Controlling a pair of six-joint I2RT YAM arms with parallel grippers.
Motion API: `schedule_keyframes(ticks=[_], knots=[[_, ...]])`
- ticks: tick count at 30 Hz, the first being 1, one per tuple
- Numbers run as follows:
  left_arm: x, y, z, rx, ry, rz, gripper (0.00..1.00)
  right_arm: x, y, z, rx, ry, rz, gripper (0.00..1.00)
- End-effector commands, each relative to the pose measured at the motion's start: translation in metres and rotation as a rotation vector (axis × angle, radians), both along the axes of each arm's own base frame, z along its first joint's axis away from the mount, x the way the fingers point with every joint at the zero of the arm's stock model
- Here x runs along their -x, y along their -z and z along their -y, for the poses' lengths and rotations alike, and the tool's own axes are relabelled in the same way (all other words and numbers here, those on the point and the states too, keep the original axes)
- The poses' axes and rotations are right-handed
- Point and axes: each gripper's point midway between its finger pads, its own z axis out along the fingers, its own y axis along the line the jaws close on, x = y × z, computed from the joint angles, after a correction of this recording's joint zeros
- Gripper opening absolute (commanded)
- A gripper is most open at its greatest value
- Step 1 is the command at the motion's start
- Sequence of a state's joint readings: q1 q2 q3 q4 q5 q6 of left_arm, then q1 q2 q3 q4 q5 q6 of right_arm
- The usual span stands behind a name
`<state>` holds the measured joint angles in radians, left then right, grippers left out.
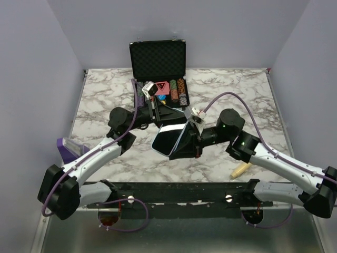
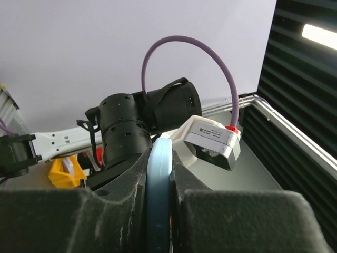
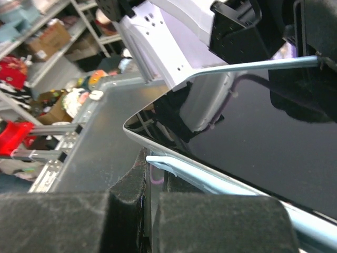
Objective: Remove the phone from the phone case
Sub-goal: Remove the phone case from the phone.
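The phone (image 1: pixel 169 138), with a glossy black screen, hangs tilted above the marble table between my two grippers. Its light blue phone case (image 1: pixel 181 139) shows as a thin rim along the right side. My left gripper (image 1: pixel 171 120) is shut on the upper end. In the left wrist view the blue case edge (image 2: pixel 158 200) is pinched between the foam pads of the left gripper (image 2: pixel 159 153). My right gripper (image 1: pixel 190 139) is at the right edge. In the right wrist view the right gripper (image 3: pixel 152 168) is shut on the case lip (image 3: pixel 174 164), which stands apart from the corner of the phone (image 3: pixel 253 137).
An open black carrying case (image 1: pixel 158 58) with poker chips (image 1: pixel 178 90) stands at the back of the table (image 1: pixel 105 95). A purple object (image 1: pixel 68 148) lies at the left edge. A beige stick (image 1: pixel 240 169) lies at the front right.
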<state>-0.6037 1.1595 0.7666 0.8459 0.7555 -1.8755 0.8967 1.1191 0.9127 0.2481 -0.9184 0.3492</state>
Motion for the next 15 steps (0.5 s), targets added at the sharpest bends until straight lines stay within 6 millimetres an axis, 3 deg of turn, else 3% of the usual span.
schedule_keyframes(ticks=[1,4,8,10,12,15], knots=[[0.045,-0.002,0.014,0.003,0.222,-0.074,0.0,-0.125,0.064,0.011,0.251,0.625,0.14,0.01],[0.045,-0.01,0.013,0.014,0.21,-0.046,0.0,-0.13,0.087,0.021,0.287,0.697,0.083,0.01],[0.039,-0.002,0.016,-0.028,0.18,-0.03,0.0,-0.109,0.102,0.019,0.258,0.637,-0.047,0.01],[0.031,0.006,0.017,-0.064,0.141,-0.02,0.0,-0.102,0.105,0.022,0.253,0.639,-0.117,0.1],[0.021,0.014,0.015,-0.104,0.102,-0.007,0.0,-0.099,0.113,0.029,0.269,0.667,-0.173,0.26],[0.01,0.025,0.014,-0.184,0.04,0.02,0.0,-0.097,0.123,0.037,0.293,0.711,-0.242,0.31]])
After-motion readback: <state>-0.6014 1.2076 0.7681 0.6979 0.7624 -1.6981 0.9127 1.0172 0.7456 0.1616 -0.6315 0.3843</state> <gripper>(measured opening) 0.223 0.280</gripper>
